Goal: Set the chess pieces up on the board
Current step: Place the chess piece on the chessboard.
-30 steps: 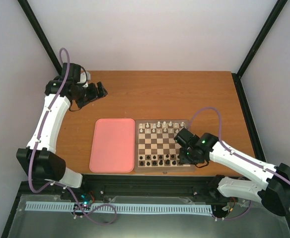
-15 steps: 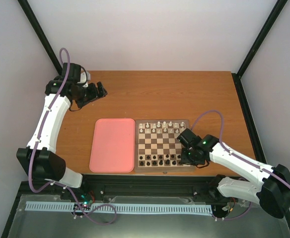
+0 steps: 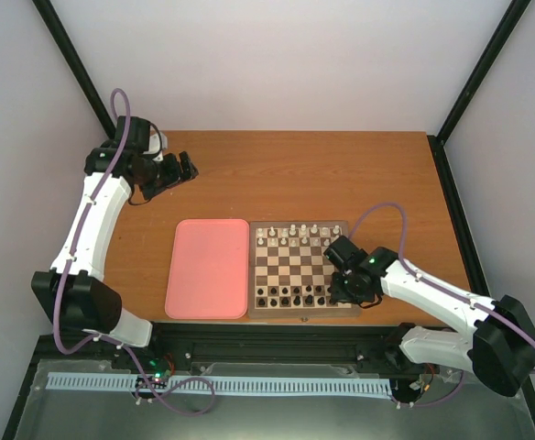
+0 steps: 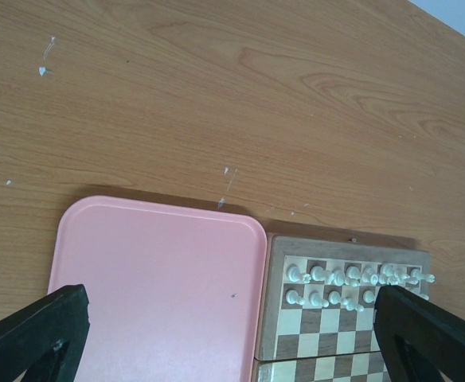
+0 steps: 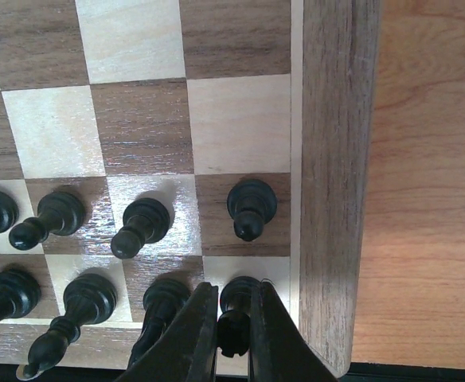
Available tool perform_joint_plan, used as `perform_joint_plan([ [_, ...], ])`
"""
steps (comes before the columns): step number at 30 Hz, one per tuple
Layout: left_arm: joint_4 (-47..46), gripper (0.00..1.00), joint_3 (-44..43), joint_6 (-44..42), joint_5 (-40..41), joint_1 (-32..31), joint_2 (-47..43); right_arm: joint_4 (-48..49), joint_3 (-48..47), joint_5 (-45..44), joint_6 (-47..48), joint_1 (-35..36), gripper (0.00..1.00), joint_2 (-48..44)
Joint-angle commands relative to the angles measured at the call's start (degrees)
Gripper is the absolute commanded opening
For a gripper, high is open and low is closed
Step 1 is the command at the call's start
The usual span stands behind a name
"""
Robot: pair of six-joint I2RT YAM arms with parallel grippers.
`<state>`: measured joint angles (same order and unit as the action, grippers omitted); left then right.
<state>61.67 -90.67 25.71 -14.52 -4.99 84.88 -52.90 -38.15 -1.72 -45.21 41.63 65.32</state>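
- Note right gripper clenched on a black piece over the 5 o'clock corner square of the board.
- Note left gripper released, holding nothing, well apart at 10 o'clock on the table.
- Locate the other black pieces in two rows along the board's 6 o'clock edge, white pieces along the 12 o'clock edge, and the tray just beside the board at 9 o'clock.
- Treat seating of the held piece as unconfirmed, with its base hidden between the fingers.
- Expect tipping on release. Likely cause: a tilted or unseated base.
- Expect contact with the neighbour at 9 o'clock, nearly touching the finger on that side. Likely cause: wide opening or sideways drift.
- Guard against clipping the pawn at 12 o'clock during retreat by lifting straight up.
- Watch for a landing half on the border at 3 o'clock. Likely cause: outward drift before release.
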Motion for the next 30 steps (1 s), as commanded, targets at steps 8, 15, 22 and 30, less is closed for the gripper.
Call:
perform_joint_plan([
  [8, -0.59, 1.0, -0.86, -0.9, 0.37, -0.35, 0.71, -1.78, -0.57, -0.6, 0.71, -1.02, 0.21, -0.88],
  [15, -0.65, 1.0, -0.74, -1.02, 0.54, -0.3, 0.84, -2.95, -1.58, 1.24, 1.43, -1.02, 0.33, -2.93],
  [22, -0.71, 1.0, -0.53, -0.92, 0.51, -0.32, 0.96, -5.35, -2.97, 0.49, 1.61, -1.02, 0.4, -4.92],
  [30, -0.59, 1.0, -0.91, -0.93, 0.29, -0.32, 1.06, -4.74, -3.0, 0.67, 0.95, -1.02, 0.37, -1.08],
])
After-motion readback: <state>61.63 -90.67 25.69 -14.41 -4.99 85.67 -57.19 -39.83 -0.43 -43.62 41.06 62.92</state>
